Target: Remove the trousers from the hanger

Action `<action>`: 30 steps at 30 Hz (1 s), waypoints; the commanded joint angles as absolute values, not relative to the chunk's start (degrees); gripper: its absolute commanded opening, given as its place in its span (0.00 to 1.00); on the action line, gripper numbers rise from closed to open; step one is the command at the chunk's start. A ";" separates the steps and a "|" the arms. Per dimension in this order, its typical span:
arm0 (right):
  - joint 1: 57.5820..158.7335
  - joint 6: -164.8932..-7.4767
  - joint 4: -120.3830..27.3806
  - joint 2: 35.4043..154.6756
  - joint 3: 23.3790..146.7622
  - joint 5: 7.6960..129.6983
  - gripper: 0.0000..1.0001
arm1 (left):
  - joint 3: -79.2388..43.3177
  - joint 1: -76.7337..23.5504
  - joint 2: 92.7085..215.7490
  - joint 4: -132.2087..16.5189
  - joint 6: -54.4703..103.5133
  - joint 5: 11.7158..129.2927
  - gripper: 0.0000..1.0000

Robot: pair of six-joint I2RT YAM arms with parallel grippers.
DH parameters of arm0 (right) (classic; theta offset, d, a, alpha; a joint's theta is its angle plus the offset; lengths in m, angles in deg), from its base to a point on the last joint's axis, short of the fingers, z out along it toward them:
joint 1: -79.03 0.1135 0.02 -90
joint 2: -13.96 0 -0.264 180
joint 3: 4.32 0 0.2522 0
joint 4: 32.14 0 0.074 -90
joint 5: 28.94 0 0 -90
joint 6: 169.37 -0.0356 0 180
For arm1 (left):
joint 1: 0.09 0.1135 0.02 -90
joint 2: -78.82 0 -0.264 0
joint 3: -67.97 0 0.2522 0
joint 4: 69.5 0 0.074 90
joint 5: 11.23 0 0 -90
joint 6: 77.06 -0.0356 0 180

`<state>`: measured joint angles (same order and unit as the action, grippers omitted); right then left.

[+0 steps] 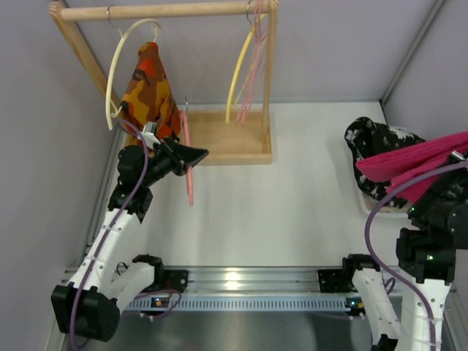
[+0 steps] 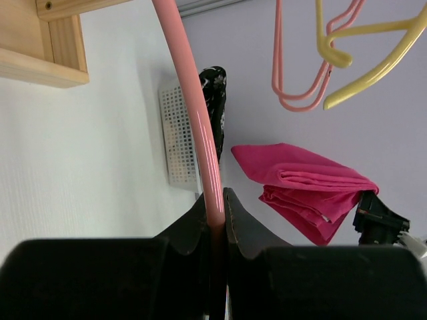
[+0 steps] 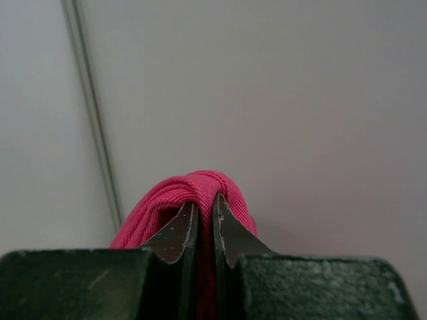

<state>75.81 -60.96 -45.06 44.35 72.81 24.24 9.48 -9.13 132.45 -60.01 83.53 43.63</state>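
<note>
Trousers [image 1: 424,162] hang folded at the right edge of the top view, pinched in the jaws of the right gripper [image 3: 205,215], well apart from the hanger [image 1: 189,189]. The left gripper [image 2: 215,210] jaws pinch that hanger at centre left, just beside the orange patterned garment [image 1: 150,88] and the wooden rack [image 1: 227,139]. A speckled cloth [image 1: 373,139] lies beside the trousers. White surface [image 1: 292,212] spreads between both arms.

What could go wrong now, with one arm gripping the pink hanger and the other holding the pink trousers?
1. The right gripper pinches only a small fold of the trousers. The loose bulk could slip free, perhaps onto the speckled cloth close by.
2. The left gripper clamps the thin hanger at one spot. Its long free end might twist in the grip or knock the wooden rack.
</note>
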 commanded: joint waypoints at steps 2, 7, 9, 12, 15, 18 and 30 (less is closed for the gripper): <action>71.30 -57.15 -36.25 41.47 70.54 21.51 0.00 | 9.03 -8.97 130.68 -65.06 83.69 42.64 0.00; 70.33 -51.34 -32.11 40.59 64.12 20.89 0.00 | 9.21 -8.97 130.06 -65.58 84.13 42.47 0.00; 70.07 -50.63 -29.49 40.94 59.03 20.89 0.00 | 9.74 -8.97 130.15 -66.37 84.57 42.38 0.00; 69.45 -50.01 -23.79 42.96 52.87 20.54 0.00 | 10.09 -8.97 130.24 -66.90 84.92 42.29 0.00; 69.10 -50.37 -18.33 45.68 49.78 24.13 0.00 | 10.26 -8.97 129.89 -66.90 84.75 42.12 0.00; 69.01 -51.07 -15.33 49.72 50.30 27.74 0.00 | 10.35 -8.97 129.89 -66.90 84.75 42.03 0.00; 67.78 -52.74 -15.50 68.61 65.68 32.57 0.00 | 9.91 -8.97 131.12 -66.90 84.66 42.11 0.00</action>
<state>68.55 -51.47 -25.68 65.73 59.54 27.01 10.53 -9.13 131.49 -61.30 85.04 42.97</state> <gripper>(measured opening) 0.052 0.131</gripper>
